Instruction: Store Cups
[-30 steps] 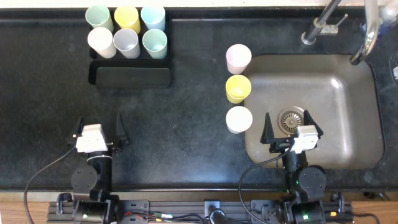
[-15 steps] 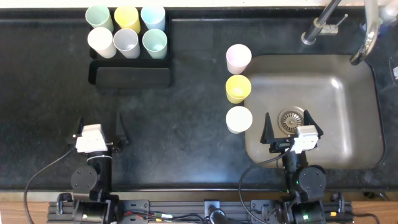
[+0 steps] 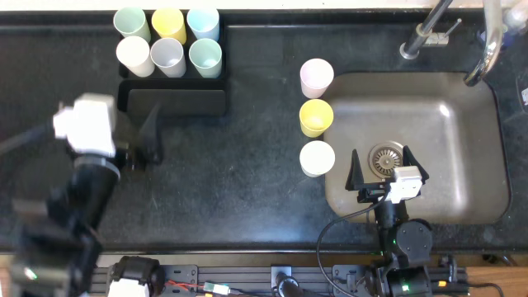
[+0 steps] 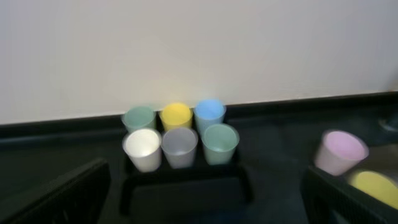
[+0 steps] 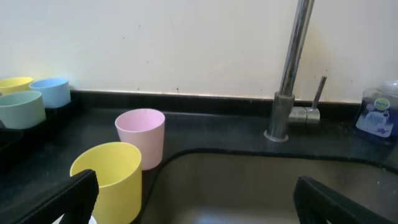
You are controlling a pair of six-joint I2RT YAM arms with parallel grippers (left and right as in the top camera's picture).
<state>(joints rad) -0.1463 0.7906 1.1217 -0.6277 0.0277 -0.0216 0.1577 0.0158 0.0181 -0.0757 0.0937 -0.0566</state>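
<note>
**Top view: three cups loose by the sink, both tools spread**

Top view: tray (image 3: 173,102) sits at the back left of the worktop (image 3: 247,198). Six cups (image 3: 168,55) stand upright in its rear part, two rows of three. Pink cup (image 3: 316,77), yellow cup (image 3: 316,117) and white cup (image 3: 317,157) stand upright in a line on the worktop, just beside the left rim of the sink (image 3: 450,132). Pink is farthest back, white nearest the arms. Left tool (image 3: 142,142) is up off the worktop, near the tray's front left corner. Right tool (image 3: 382,161) is over the sink by the drain, near the white cup, not touching.

Left wrist view: fingers spread wide, gripping nothing. Tool faces the tray and stands apart from it. Pink and yellow cups are off to one side.

Right wrist view: fingers spread wide, gripping nothing. Yellow cup is just beside one finger, pink cup behind it. Tap (image 5: 292,68) and soap bottle (image 5: 378,115) are at the wall behind the sink.
</note>
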